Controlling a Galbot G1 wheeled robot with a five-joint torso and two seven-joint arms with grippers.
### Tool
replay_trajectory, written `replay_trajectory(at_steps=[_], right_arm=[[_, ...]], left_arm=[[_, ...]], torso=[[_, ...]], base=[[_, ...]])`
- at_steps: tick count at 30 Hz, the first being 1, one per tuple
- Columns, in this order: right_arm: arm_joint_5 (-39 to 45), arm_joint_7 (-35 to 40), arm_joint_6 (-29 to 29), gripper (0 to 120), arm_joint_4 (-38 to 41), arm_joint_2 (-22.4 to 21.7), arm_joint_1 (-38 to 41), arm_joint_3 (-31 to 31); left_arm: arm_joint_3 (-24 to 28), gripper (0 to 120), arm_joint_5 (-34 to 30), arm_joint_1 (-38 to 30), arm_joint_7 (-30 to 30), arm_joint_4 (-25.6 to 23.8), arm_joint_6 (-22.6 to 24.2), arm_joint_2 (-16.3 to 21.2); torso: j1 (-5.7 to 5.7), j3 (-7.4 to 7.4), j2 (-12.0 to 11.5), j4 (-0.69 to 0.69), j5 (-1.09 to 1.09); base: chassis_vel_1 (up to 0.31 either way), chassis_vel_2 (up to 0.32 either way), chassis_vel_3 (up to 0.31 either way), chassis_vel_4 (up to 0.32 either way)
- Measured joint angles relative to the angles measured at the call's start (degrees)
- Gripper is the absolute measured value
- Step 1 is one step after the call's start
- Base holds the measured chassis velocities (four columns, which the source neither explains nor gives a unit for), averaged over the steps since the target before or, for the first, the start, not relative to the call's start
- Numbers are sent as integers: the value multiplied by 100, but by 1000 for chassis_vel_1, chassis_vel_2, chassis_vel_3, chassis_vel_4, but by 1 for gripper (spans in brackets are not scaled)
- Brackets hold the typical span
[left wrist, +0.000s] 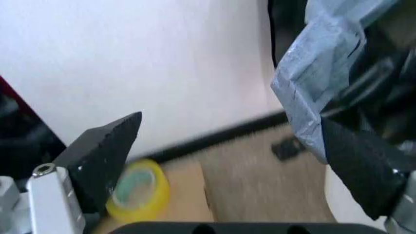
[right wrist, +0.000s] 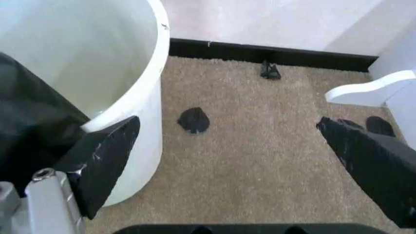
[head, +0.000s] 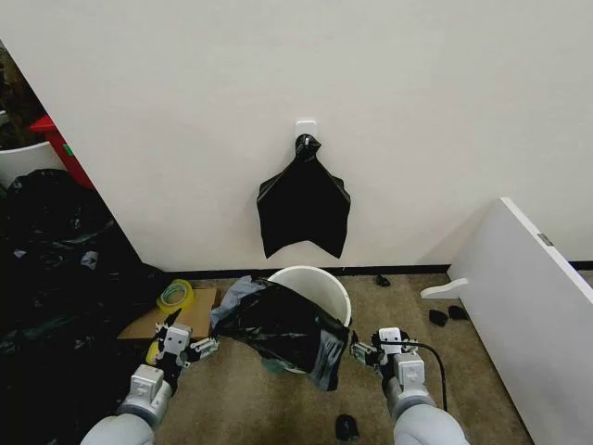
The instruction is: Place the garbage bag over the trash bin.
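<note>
Fingers [left wrist: 364, 170] spread wide — both arms | garbage bag [head: 278, 326] between them, over trash bin [head: 320, 278]

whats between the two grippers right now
In the head view the garbage bag is draped over the near side of the trash bin, between the open left gripper and the open right gripper.

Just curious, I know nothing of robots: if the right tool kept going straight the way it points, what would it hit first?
Probably bare tan carpet, with the round cream-white plastic bin just beside its path; the open right tool points down at the floor, though depth is unclear.
</note>
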Motion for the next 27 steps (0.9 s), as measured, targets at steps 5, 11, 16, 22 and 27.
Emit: replay_trajectory(at_steps=[5, 11, 16, 22, 27], right_arm=[[-27, -3, -5, 100, -43, 22, -15, 17], [-58, -3, -7, 100, -20, 20, -69, 26], [-77, -3, -7, 100, 96, -7, -131, 56], [-111, -3, -7, 100, 118, 2, -157, 54], [-158, -5, -7, 100, 138, 8, -216, 45]], left_arm=[[-319, 100, 12, 31, 573, 141, -911, -105], [-395, 100, -108, 12, 1237, 475, -1899, -239], [-492, 100, -431, 11, 2183, 661, -2294, -276], [-708, 100, -913, -173, 4081, 1214, -2502, -250], [-984, 100, -1088, -526, 5991, 2048, -2517, -261]], torso=[[0, 0, 0, 0, 1], [0, 0, 0, 0, 0], [0, 0, 0, 0, 0], [0, 0, 0, -1, 0], [0, 0, 0, -1, 0]], base=[[0, 0, 0, 0], [0, 0, 0, 0], [0, 0, 0, 0], [0, 0, 0, 0], [0, 0, 0, 0]])
